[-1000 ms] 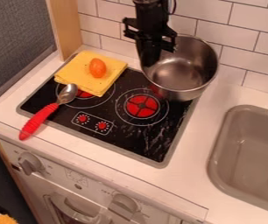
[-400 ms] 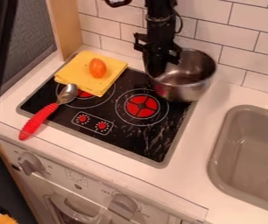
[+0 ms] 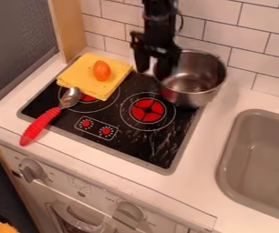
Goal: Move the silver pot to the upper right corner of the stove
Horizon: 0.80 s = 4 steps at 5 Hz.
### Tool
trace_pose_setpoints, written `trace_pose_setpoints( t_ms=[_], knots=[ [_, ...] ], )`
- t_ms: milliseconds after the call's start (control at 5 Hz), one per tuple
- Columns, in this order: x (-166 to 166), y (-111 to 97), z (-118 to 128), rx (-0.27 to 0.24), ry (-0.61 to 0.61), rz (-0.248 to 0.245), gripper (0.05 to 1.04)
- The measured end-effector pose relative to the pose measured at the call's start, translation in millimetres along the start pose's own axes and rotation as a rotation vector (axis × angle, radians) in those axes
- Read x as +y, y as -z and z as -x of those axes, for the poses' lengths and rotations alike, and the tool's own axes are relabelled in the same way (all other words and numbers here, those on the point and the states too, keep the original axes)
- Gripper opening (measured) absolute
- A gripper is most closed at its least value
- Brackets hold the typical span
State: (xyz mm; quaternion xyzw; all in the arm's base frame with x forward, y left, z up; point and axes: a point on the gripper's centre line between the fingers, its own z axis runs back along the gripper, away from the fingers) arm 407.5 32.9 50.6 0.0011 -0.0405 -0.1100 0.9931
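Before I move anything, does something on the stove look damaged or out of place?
Yes: the yellow cloth partly covers a burner, an odd place for fabric. The red-handled spoon crosses the front edge of the stove, and pale streaks, perhaps scratches, mark its black surface.

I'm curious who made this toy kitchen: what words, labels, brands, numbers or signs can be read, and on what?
None can be read clearly enough to quote.
Front panel: small marks around the knobs, too small and faint to read.
Stove: white rings and outlines, but no words I can make out.
Silver pot: no lettering I can make out.
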Motion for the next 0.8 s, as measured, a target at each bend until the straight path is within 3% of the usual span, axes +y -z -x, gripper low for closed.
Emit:
trace_pose_setpoints(
  t_ms=[200, 400, 800],
  knots=[
    [-2.2, -27.5, 5.7, -0.065, 0.003, 0.014, 1.007],
    [-7.0, -44.6, 17.9, -0.084, 0.025, 0.014, 1.002],
    [-23.0, -26.0, 46.2, 0.022, 0.015, 0.002, 1.001]
  ],
)
